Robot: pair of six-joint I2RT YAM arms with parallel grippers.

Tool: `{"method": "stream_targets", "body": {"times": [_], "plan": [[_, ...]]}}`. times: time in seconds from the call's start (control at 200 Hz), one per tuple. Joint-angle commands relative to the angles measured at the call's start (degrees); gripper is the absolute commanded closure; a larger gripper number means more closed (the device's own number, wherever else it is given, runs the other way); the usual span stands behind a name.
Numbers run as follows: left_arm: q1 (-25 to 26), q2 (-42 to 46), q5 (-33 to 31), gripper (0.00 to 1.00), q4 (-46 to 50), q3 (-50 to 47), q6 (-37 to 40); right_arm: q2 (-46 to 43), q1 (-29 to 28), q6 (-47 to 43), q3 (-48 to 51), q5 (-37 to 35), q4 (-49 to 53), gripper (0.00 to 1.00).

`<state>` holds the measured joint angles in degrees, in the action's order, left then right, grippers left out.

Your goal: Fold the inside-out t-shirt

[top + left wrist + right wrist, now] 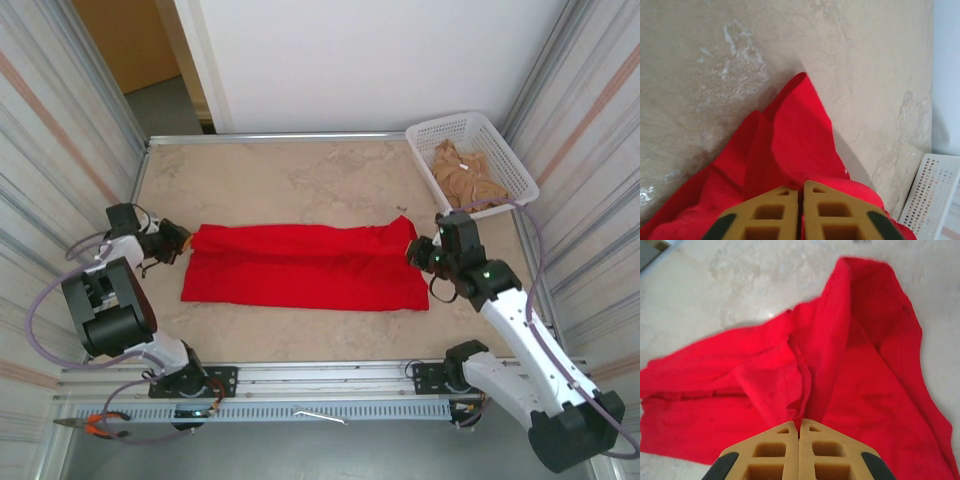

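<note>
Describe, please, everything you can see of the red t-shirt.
The t-shirt is plain bright red, soft cotton-like cloth. It is folded lengthwise into a long, wrinkled band and lies across the middle of the table. The left gripper pinches its left end and the right gripper its right end. Both are shut on the cloth, which bunches up at each grip.

Hems in a beige marbled desk with ribbed metal walls on both sides, closes the far side with a plain white wall, opens far left onto grey floor and an orange-brown door, under soft even light.
</note>
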<state>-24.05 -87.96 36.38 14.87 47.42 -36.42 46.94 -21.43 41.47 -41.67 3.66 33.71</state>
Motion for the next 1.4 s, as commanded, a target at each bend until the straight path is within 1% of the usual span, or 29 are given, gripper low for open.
{"method": "stream_targets", "body": {"times": [0.0, 0.02, 0.04, 0.055, 0.09, 0.13, 0.205, 0.271, 0.401, 0.506, 0.596, 0.731, 0.887, 1.017, 1.087, 1.127, 1.212, 1.247, 1.252, 1.267, 1.288, 1.393], "plan": [[-1.1, 1.5, -1.0, 0.7, 0.2, -1.8, 0.2, -4.5, -2.9, 6.9, 5.1, -4.5, 4.7, 0.85], [-1.4, 1.6, -1.3, 0.69, 0.1, -2.1, 0.2, -5.5, -3.6, 7.8, 6.0, -5.1, 5.5, 0.77], [-1.9, 1.8, -1.6, 0.68, 0.0, -2.2, 0.2, -6.5, -4.1, 8.5, 6.8, -6.0, 6.5, 0.64], [-2.2, 2.0, -1.8, 0.66, 0.1, -2.3, 0.2, -7.2, -4.4, 9.1, 7.2, -6.7, 7.2, 0.58], [-3.1, 2.5, -2.1, 0.63, 0.1, -2.5, 0.3, -8.6, -4.7, 9.9, 7.7, -7.8, 8.5, 0.49], [-3.9, 3.4, -2.5, 0.59, 0.4, -2.2, 0.3, -9.8, -4.6, 10.0, 8.0, -8.8, 9.0, 0.44], [-3.9, 4.7, -3.0, 0.55, 0.8, -1.0, 0.7, -9.4, -3.9, 8.7, 6.8, -8.9, 8.4, 0.44], [-2.7, 5.5, -2.9, 0.53, 1.3, 0.7, 0.7, -5.6, -3.0, 6.0, 4.4, -7.1, 6.7, 0.44], [3.2, 5.2, -3.7, 0.5, 2.0, 5.2, 2.0, 7.2, -3.1, -0.6, -1.9, -3.4, 1.7, 0.44], [9.3, 1.4, -4.0, 0.49, 3.8, 10.6, 3.8, 20.0, -3.5, -5.8, -8.1, -0.5, -0.9, 0.43], [12.7, -3.1, -4.5, 0.48, 5.5, 15.2, 5.3, 29.3, -3.7, -8.8, -13.3, 0.4, -2.3, 0.42], [15.0, -9.3, -6.2, 0.48, 8.3, 19.7, 7.9, 40.9, -4.9, -11.9, -19.6, -2.0, -1.9, 0.43], [15.3, -12.7, -8.4, 0.48, 9.3, 20.1, 9.8, 48.4, -5.3, -13.2, -22.3, -2.2, -2.8, 0.44], [15.3, -14.1, -9.4, 0.48, 9.3, 19.0, 10.8, 51.7, -5.6, -13.2, -22.4, -1.3, -4.1, 0.47], [15.3, -14.7, -9.5, 0.48, 8.7, 18.3, 10.9, 52.9, -5.8, -13.2, -22.5, -1.0, -4.8, 0.51], [15.3, -15.0, -9.7, 0.48, 8.4, 17.8, 10.9, 53.5, -5.8, -13.2, -22.6, -0.9, -5.1, 0.57], [15.3, -15.4, -9.9, 0.48, 8.1, 17.4, 10.8, 54.1, -5.7, -13.3, -22.5, 0.0, -5.8, 0.75], [15.2, -15.4, -9.8, 0.48, 7.9, 17.2, 10.8, 54.3, -5.7, -13.4, -22.6, 0.3, -5.9, 0.85], [15.2, -15.4, -9.9, 0.48, 7.9, 17.1, 10.8, 54.3, -5.7, -13.5, -22.6, 0.4, -5.9, 0.88], [15.2, -15.5, -9.8, 0.48, 7.8, 17.1, 10.7, 54.3, -5.8, -13.6, -22.6, 0.6, -5.9, 0.92], [15.2, -15.5, -9.9, 0.48, 7.7, 17.0, 10.7, 54.3, -5.8, -13.7, -22.7, 0.8, -5.9, 1.0], [15.2, -15.2, -9.9, 0.48, 7.5, 16.5, 10.5, 52.3, -5.9, -13.4, -22.0, 1.5, -5.9, 1.0]]}}
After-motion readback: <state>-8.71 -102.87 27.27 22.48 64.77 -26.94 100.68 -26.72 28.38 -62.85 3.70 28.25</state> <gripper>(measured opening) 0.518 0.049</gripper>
